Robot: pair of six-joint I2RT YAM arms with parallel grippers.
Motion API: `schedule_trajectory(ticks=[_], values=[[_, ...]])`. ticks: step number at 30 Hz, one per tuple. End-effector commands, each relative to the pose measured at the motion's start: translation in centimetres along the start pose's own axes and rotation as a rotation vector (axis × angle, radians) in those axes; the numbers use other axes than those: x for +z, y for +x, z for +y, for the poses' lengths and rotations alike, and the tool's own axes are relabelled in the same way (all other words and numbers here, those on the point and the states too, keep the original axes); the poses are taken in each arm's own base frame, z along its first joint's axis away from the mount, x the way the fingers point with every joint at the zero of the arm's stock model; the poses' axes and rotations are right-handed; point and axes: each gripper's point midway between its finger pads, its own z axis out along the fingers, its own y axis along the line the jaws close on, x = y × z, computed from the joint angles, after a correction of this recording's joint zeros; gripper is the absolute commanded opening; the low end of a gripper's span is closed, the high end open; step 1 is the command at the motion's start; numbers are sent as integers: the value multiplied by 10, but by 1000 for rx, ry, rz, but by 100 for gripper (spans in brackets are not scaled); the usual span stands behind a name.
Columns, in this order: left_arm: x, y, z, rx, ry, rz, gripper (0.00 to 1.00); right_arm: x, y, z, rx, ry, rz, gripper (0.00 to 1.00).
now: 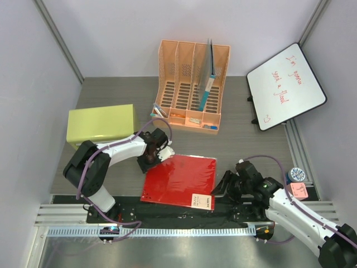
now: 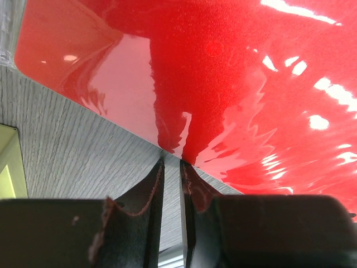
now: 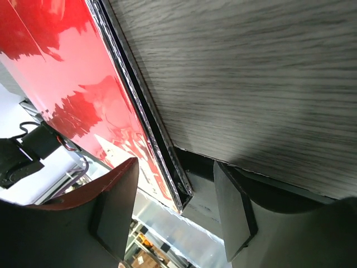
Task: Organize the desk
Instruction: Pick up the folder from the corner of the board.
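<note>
A glossy red folder (image 1: 178, 180) lies flat on the desk (image 1: 240, 139), its near edge reaching over the black strip. My left gripper (image 1: 147, 161) sits at the folder's far left corner. In the left wrist view it (image 2: 172, 163) is shut, tips against the red folder's (image 2: 251, 84) edge, with only a sliver of desk (image 2: 72, 151) showing between the fingers. My right gripper (image 1: 219, 188) is at the folder's near right corner. It (image 3: 175, 209) stands open, and the corner of the red folder (image 3: 61, 84) juts between the fingers, touching neither.
An orange mesh file rack (image 1: 192, 84) stands at the back with a blue folder (image 1: 207, 78) upright in it. A lime-green cabinet (image 1: 100, 125) is on the left. A whiteboard (image 1: 285, 86) leans at the back right. A pink object (image 1: 298, 190) and a blue-lidded one (image 1: 297, 173) lie far right.
</note>
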Motion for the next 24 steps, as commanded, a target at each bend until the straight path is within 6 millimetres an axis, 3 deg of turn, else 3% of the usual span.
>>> schedule_trajectory(ticks=[1, 4, 11, 14, 16, 17, 19, 20, 24], values=[[10, -25, -8, 8, 47, -103, 17, 8, 16, -26, 87, 65, 71, 62], [9, -27, -8, 7, 49, -105, 17, 15, 14, -15, 111, -26, 63, 62], [5, -38, -12, -1, 64, -121, 17, 27, 11, -19, 172, -93, 43, 61], [4, -42, -18, 6, 72, -125, 17, 23, 11, -24, 123, -31, 43, 58], [4, -44, -22, 13, 75, -126, 17, 16, 16, -47, 73, 119, 64, 57], [5, -43, -23, 17, 74, -122, 17, 13, 15, -39, 56, 120, 72, 60], [5, -43, -23, 15, 73, -121, 17, 9, 15, -46, 38, 194, 84, 69], [5, -43, -24, 17, 71, -122, 17, 5, 11, -38, 22, 194, 70, 70], [2, -41, -24, 22, 70, -125, 17, -1, 11, -39, 1, 243, 83, 74]])
